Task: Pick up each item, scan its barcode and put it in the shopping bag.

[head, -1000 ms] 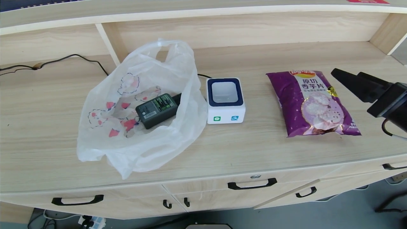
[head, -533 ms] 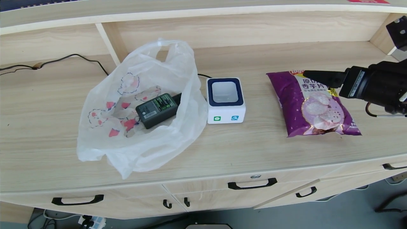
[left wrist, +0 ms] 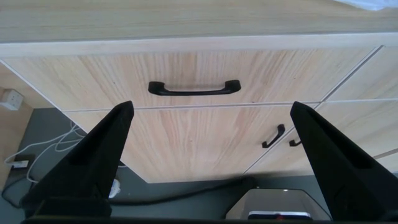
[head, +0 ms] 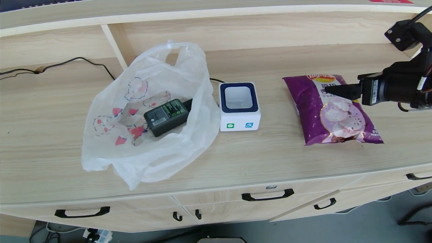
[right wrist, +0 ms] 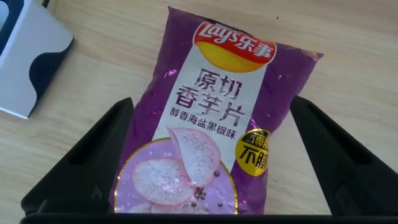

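Note:
A purple chip bag (head: pixel 332 109) lies flat on the wooden counter (head: pixel 263 155), right of the white scanner box (head: pixel 239 106). My right gripper (head: pixel 329 90) hovers over the bag's upper part, coming in from the right. In the right wrist view the chip bag (right wrist: pixel 214 124) lies between the two spread black fingers (right wrist: pixel 87 168), so that gripper (right wrist: pixel 208 158) is open and holds nothing. A translucent shopping bag (head: pixel 148 111) with red and blue prints lies left of the scanner, and a black power adapter (head: pixel 167 116) rests inside it. My left gripper (left wrist: pixel 208 155) stands open just above counter level, facing the drawers.
A black cable (head: pixel 57 65) runs along the counter's back left. An upright divider (head: pixel 118 44) and a raised shelf stand behind the shopping bag. Drawer fronts with black handles (head: pixel 267 195) line the counter's front. The scanner's corner (right wrist: pixel 28 68) lies beside the chip bag.
My right arm has swung in from the right edge and turned, bringing its gripper over the upper part of the chip bag. Everything on the counter has stayed put.

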Controlling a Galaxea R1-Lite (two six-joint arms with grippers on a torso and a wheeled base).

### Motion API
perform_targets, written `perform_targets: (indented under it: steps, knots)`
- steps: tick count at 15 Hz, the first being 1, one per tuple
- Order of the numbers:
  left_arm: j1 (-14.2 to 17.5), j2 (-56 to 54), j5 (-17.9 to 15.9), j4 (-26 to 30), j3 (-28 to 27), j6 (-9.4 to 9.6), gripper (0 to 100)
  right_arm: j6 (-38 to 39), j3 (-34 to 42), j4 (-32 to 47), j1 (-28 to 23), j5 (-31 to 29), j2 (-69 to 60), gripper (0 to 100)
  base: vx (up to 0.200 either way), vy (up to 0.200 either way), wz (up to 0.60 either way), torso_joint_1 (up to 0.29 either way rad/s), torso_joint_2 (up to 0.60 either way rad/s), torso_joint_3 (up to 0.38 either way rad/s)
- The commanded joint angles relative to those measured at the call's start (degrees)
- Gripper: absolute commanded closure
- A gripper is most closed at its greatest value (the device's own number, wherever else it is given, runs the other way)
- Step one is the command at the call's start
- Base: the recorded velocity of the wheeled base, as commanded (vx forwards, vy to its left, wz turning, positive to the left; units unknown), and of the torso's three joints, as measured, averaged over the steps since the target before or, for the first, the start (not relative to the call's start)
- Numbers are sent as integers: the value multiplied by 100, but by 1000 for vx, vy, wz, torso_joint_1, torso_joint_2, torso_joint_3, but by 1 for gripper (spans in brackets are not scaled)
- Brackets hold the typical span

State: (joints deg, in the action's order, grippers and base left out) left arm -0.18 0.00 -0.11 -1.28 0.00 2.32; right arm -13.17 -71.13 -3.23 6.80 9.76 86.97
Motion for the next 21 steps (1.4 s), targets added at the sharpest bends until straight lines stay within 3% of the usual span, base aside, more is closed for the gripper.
perform_targets:
  steps: [1, 10, 14, 15, 21]
  knots:
    - [1, 9, -7, -4, 0, -3, 0, -28, 29, 262, -21, 25, 13, 0, 0, 0, 0, 0, 0, 0]
    - [1, 0, -7, 14, 0, 14, 0, -19, 20, 288, -3, 184, 409, 0, 0, 0, 0, 0, 0, 0]
    - [1, 9, -7, 5, 0, 14, 0, 51, -366, 385, -3, 307, 549, 0, 0, 0, 0, 0, 0, 0]
    - [1, 0, 2, 5, 0, 14, 0, 51, -551, 745, -3, 298, 576, 0, 0, 0, 0, 0, 0, 0]
    - [1, 9, -7, -13, 0, 23, 0, 51, -1342, 1263, -3, -388, 918, 0, 0, 0, 0, 0, 0, 0]
